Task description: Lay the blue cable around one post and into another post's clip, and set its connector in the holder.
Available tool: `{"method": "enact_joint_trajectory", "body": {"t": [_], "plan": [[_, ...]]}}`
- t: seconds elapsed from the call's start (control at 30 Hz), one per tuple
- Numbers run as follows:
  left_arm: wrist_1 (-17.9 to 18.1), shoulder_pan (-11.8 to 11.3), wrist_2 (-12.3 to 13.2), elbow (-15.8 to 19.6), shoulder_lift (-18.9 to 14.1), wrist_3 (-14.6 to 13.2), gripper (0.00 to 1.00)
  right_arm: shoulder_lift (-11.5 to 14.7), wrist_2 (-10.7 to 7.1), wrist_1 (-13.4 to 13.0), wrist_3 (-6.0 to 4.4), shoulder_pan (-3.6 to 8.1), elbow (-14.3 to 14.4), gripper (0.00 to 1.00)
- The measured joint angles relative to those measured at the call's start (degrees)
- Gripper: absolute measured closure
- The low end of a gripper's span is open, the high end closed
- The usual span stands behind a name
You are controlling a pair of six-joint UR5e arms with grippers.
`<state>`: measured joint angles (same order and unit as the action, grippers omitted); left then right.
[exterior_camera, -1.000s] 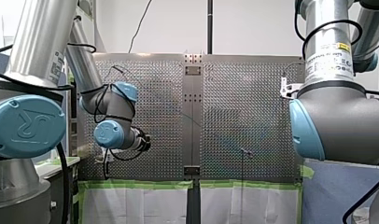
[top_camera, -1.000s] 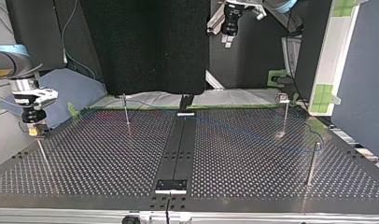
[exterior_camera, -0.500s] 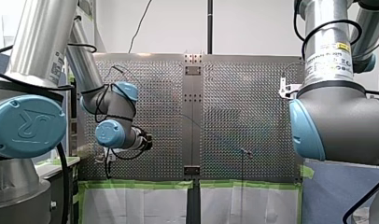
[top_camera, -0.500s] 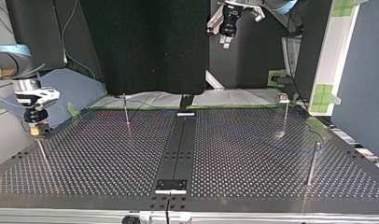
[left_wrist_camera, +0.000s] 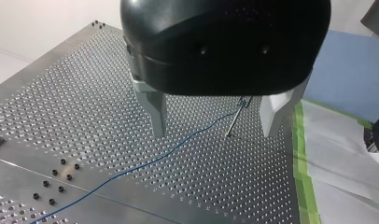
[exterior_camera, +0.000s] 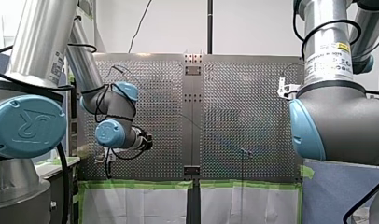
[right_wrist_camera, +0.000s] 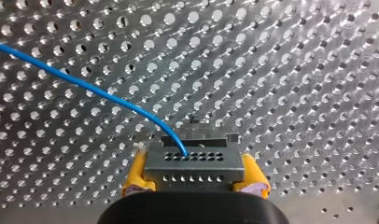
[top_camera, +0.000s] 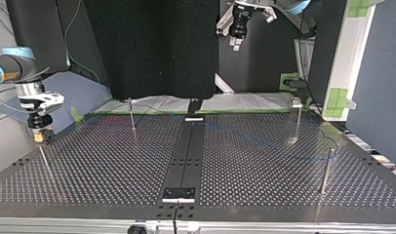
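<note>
My right gripper [right_wrist_camera: 193,181] has its yellow pads shut on a small metal connector [right_wrist_camera: 192,161], from which the blue cable [right_wrist_camera: 85,86] runs off over the perforated plate. In the top view that gripper [top_camera: 39,137] hangs low at the plate's left edge, just above a thin leaning post [top_camera: 44,158]. The blue cable [top_camera: 264,142] crosses the plate toward the right. My left gripper [top_camera: 236,43] hovers high at the back, open and empty. Far below its fingers [left_wrist_camera: 156,112] stand a clip-topped post [left_wrist_camera: 234,119] and the cable [left_wrist_camera: 145,163].
More posts stand on the plate: one at the back left [top_camera: 131,115], a clip-topped one at the back right [top_camera: 297,118], a plain one at the right [top_camera: 326,168]. A dark centre strip [top_camera: 186,151] divides the plate. Green tape [left_wrist_camera: 303,177] edges it.
My right gripper has drifted slightly lower and toward the top view's right with the connector. My left gripper shifted a little early on, then held still.
</note>
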<state>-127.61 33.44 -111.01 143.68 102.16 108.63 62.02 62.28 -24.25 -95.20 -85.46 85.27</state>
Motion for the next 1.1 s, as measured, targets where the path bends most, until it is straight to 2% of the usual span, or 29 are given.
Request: {"method": "enact_joint_trajectory", "body": {"t": [0.17,0.27,0.5,0.77,1.1], "plan": [[0.01,-0.07,0.03,0.0,-0.01,0.0,0.0,0.0,-0.14,-2.09,-1.65,0.0,-0.01,1.0],[0.13,-0.15,0.04,-0.06,0.0,0.0,0.0,-0.02,-0.13,-2.91,-2.19,0.04,0.0,1.0],[0.0,-0.19,0.05,-0.16,0.0,0.0,0.0,-0.11,0.16,-3.09,-2.72,-0.04,0.01,1.0],[0.0,-0.2,0.05,-0.18,0.0,0.0,0.0,-0.46,0.98,-2.01,-3.18,-0.14,0.03,1.0],[-0.02,-0.21,0.07,-0.18,-0.01,0.0,0.0,-0.65,0.99,-1.49,-3.25,-0.13,-0.16,1.0]]}}
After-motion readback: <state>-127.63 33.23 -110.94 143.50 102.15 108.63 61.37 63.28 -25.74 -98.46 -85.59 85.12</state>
